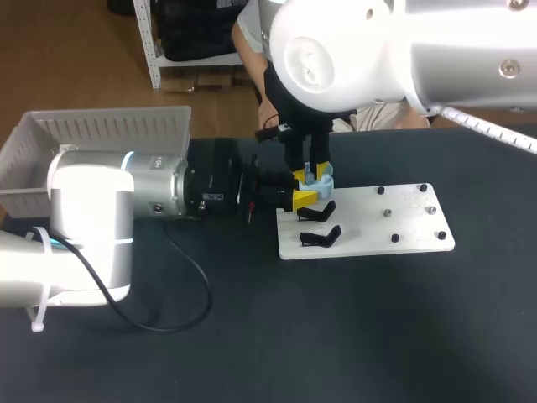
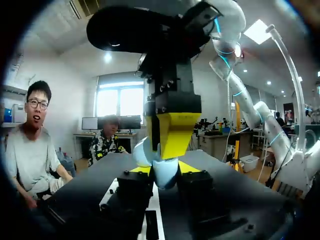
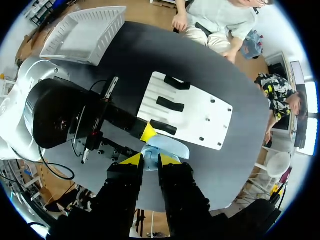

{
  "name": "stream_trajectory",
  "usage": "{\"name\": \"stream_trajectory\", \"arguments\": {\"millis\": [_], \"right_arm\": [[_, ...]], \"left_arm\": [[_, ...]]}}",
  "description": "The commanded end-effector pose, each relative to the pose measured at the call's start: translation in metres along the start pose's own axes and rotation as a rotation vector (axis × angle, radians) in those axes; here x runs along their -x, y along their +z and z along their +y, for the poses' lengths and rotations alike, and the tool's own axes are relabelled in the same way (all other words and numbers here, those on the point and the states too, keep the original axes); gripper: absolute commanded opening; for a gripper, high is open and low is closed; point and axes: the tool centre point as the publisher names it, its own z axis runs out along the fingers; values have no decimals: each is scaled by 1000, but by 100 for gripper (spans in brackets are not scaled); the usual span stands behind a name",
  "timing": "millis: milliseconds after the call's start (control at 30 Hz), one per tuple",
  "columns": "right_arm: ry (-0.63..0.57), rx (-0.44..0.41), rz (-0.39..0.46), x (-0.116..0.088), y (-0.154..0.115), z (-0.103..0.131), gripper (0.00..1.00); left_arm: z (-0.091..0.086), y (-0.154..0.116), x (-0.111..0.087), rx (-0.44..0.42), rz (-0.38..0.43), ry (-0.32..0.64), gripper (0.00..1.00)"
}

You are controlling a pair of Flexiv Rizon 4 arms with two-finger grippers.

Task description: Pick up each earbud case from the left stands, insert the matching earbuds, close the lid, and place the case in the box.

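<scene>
A pale blue earbud case [image 1: 324, 177] hangs just above the left edge of the white stand board [image 1: 369, 222]. My left gripper [image 1: 304, 198] comes in level from the left and is shut on the case's body [image 2: 166, 176], one yellow tip on each side. My right gripper [image 1: 309, 175] points straight down from above and is shut on the case's upper part, seemingly its lid [image 3: 167, 146]. In the right wrist view my right gripper [image 3: 150, 160] pinches a thin pale blue edge. Whether earbuds are inside is hidden.
Three black stands [image 1: 317, 211] [image 1: 321, 238] sit at the board's left end, and small dark pegs [image 1: 394, 238] dot its right half. A white basket [image 1: 101, 138] stands at the table's far left. A black cable [image 1: 189, 290] loops beside the left arm.
</scene>
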Motion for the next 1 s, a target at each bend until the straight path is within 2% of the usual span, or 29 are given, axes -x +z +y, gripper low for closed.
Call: {"name": "stream_trajectory", "arguments": {"millis": [33,67,133,167,200,300,433,633,800,1000], "right_arm": [[1,1,0,0,-1,0,22],[1,1,-3,-1,-3,0,38],[2,9,-12,-3,-7,0,55],[4,16,-21,-5,-11,0,77],[4,20,-29,-7,-14,0,84],[12,33,-59,-11,-24,-2,92],[92,64,-105,-5,-35,-17,100],[266,101,-156,19,-28,-46,100],[334,103,-152,33,-14,-58,100],[378,99,-118,40,3,-72,100]], "left_arm": [[-1,0,-1,6,-3,4,0],[-1,0,-1,6,-3,4,0],[-1,0,-1,6,-3,4,0],[-1,0,-1,6,-3,4,0],[-1,0,-1,6,-3,4,0],[-1,0,-1,6,-3,4,0],[-1,0,-1,6,-3,4,0],[-1,0,-1,6,-3,4,0],[-1,0,-1,6,-3,4,0],[-1,0,-1,6,-3,4,0]]}}
